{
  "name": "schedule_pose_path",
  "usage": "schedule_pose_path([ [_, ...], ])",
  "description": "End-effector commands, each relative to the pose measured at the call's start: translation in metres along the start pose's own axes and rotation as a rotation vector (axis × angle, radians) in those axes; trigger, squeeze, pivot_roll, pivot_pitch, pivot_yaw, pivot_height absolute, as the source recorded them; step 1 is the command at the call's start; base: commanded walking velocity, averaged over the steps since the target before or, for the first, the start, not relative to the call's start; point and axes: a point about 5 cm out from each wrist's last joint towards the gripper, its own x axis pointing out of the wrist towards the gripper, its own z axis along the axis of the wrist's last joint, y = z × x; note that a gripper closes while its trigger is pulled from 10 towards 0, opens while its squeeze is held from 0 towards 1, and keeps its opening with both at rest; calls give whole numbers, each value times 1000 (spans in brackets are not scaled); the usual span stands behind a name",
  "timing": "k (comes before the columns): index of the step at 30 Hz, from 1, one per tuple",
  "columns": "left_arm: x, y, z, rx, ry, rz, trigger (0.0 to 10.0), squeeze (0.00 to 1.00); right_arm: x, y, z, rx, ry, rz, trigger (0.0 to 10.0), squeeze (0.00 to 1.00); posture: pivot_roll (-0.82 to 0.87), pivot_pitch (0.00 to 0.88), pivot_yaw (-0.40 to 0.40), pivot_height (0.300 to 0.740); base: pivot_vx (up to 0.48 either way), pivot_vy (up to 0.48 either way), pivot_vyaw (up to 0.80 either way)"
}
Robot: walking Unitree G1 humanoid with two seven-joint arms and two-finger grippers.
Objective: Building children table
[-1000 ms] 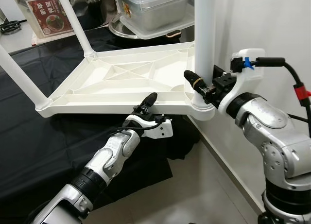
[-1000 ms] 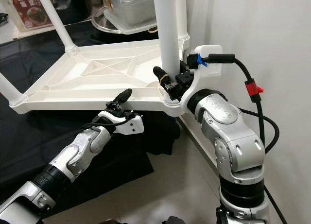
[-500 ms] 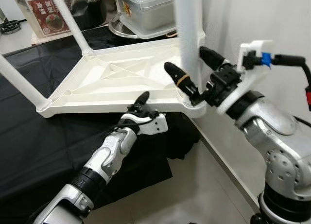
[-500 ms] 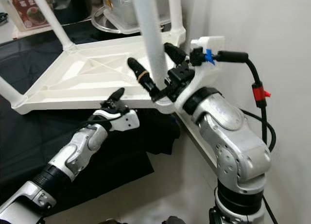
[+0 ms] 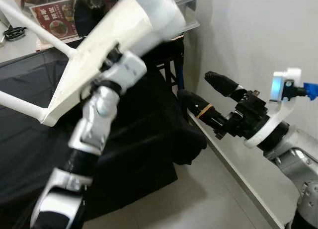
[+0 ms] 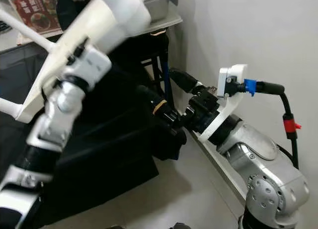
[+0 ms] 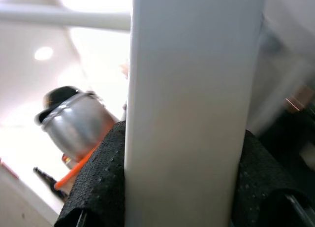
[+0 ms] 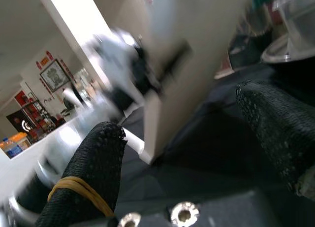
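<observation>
While the white plastic children's table (image 5: 99,55) tilts steeply, its flat smooth slab runs from the near left up toward the far right, with its long axis on that diagonal. Slim round white legs (image 5: 35,28) stick out from it toward the left. One thick round leg (image 5: 154,8) at the raised far end is blurred. The left end effector (image 7: 182,187) pinches a smooth, straight-sided white part of the table between its rough black dimpled fingers (image 7: 98,182); which part it is cannot be told. The silver left arm reaches up along the slab. The right end effector (image 5: 208,97) hangs spread wide, apart from the table and near the pale wall (image 5: 258,35). Its long black fingers (image 5: 226,85) are rounded and textured, one ringed by a yellow rubber band (image 5: 205,109). Black cloth (image 5: 139,139) drapes in soft folds over the worktop beneath the table.
</observation>
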Motion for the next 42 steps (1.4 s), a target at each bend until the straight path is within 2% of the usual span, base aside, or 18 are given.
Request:
schedule_pose_path([
  [1, 9, 42, 36, -122, -150, 185, 0, 0, 1, 1, -3, -4, 7, 4, 10000, 0, -144, 65, 44, 740, 0, 0, 0],
  [9, 9, 42, 36, -122, -150, 185, 0, 0, 1, 1, -3, -4, 7, 4, 10000, 0, -144, 65, 44, 740, 0, 0, 0],
  [11, 15, 54, 50, -152, -204, 192, 0, 0, 0, 0, -6, 7, 15, -2, 10000, 0, -137, 60, 44, 740, 0, 0, 0],
  [13, 23, 72, 78, -362, -295, 143, 0, 0, 1, -2, -15, 21, 39, -36, 10000, 0, -124, 55, 42, 740, 0, 0, 0],
  [14, 23, 72, 78, -362, -295, 143, 0, 0, 1, -2, -15, 21, 39, -36, 10000, 0, -124, 55, 42, 740, 0, 0, 0],
  [15, 26, 79, 90, -467, -341, 103, 0, 0, 2, -3, -19, 24, 47, -50, 10000, 0, -118, 51, 38, 740, 0, 0, 0],
  [17, 26, 79, 90, -467, -341, 103, 0, 0, 2, -3, -19, 24, 47, -50, 10000, 0, -118, 51, 38, 740, 0, 0, 0],
  [19, 33, 112, 111, -728, -416, 126, 0, 0, 3, -6, -22, 25, 58, -65, 10000, 0, -103, 43, 28, 740, 0, 0, 0],
  [23, 40, 138, 124, -870, -468, 145, 0, 0, 6, -7, -24, 26, 61, -63, 10000, 0, -97, 38, 23, 740, 0, 0, 0],
  [26, 42, 145, 128, -900, -475, 148, 0, 0, 7, -6, -25, 24, 63, -62, 10000, 0, -95, 38, 23, 740, 0, 0, 0],
  [27, 44, 148, 128, -931, -466, 161, 745, 0, 8, -5, -26, 26, 66, -57, 10000, 0, -92, 38, 23, 740, 0, 0, 0],
  [28, 44, 147, 122, -948, -440, 174, 4627, 0, 8, -4, -28, 23, 72, -55, 10000, 0, -90, 41, 23, 740, 0, 0, 0],
  [29, 44, 147, 122, -948, -440, 174, 4627, 0, 8, -4, -28, 23, 72, -55, 10000, 0, -90, 41, 23, 740, 0, 0, 0],
  [30, 44, 142, 110, -950, -376, 200, 7922, 0, 9, -3, -30, 20, 77, -53, 10000, 0, -91, 42, 22, 740, 0, 0, 0],
  [31, 42, 132, 90, -940, -287, 220, 10000, 0, 8, -3, -31, 16, 85, -56, 10000, 0, -94, 48, 23, 740, 0, 0, 0],
  [34, 40, 125, 76, -935, -225, 227, 10000, 0, 8, -3, -32, 12, 89, -60, 10000, 0, -95, 49, 23, 740, 0, 0, 0],
  [40, 18, 80, 13, -901, 38, 194, 10000, 0, 6, -9, -37, -8, 112, -91, 10000, 0, -96, 63, 26, 740, 0, 0, 0],
  [42, 15, 76, 7, -898, 66, 186, 10000, 0, 6, -10, -38, -10, 115, -97, 10000, 0, -97, 63, 26, 740, 0, 0, 0],
])
